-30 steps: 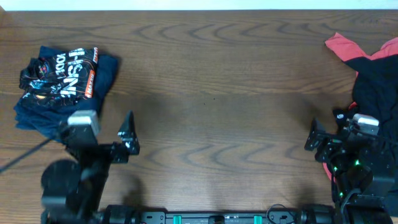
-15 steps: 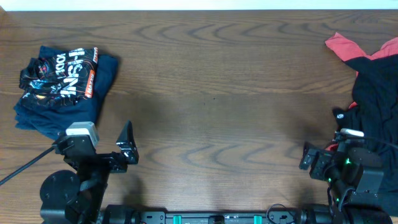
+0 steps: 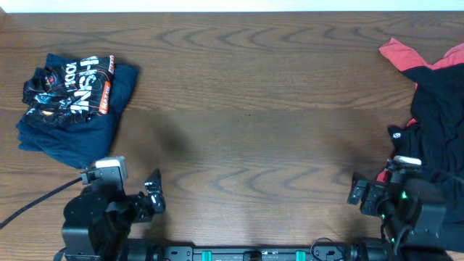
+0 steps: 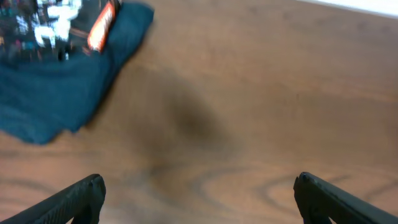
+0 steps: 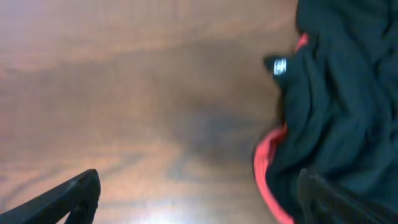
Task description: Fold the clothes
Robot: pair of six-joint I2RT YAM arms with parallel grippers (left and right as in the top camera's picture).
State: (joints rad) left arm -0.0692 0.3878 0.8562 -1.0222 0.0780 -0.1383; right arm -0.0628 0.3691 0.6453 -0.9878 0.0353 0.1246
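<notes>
A folded bundle lies at the far left: the black jersey (image 3: 69, 87) with orange lines and white-orange lettering on top of a navy garment (image 3: 80, 127). Both show in the left wrist view, the jersey (image 4: 53, 18) and the navy cloth (image 4: 56, 93). A loose pile of black clothes (image 3: 438, 109) with a red garment (image 3: 406, 52) lies at the right edge. My left gripper (image 3: 154, 197) is open and empty over bare wood (image 4: 199, 196), well short of the bundle. My right gripper (image 3: 357, 191) is open and empty (image 5: 199, 193), its right finger at the black, red-trimmed cloth (image 5: 336, 106).
The brown wooden table (image 3: 246, 109) stretches between the two clothes piles. Both arm bases stand at the front edge, and a black cable (image 3: 36, 199) runs off to the left from the left arm.
Both arms have drawn back toward the front edge of the table, grippers still open. The clothes have not moved.
</notes>
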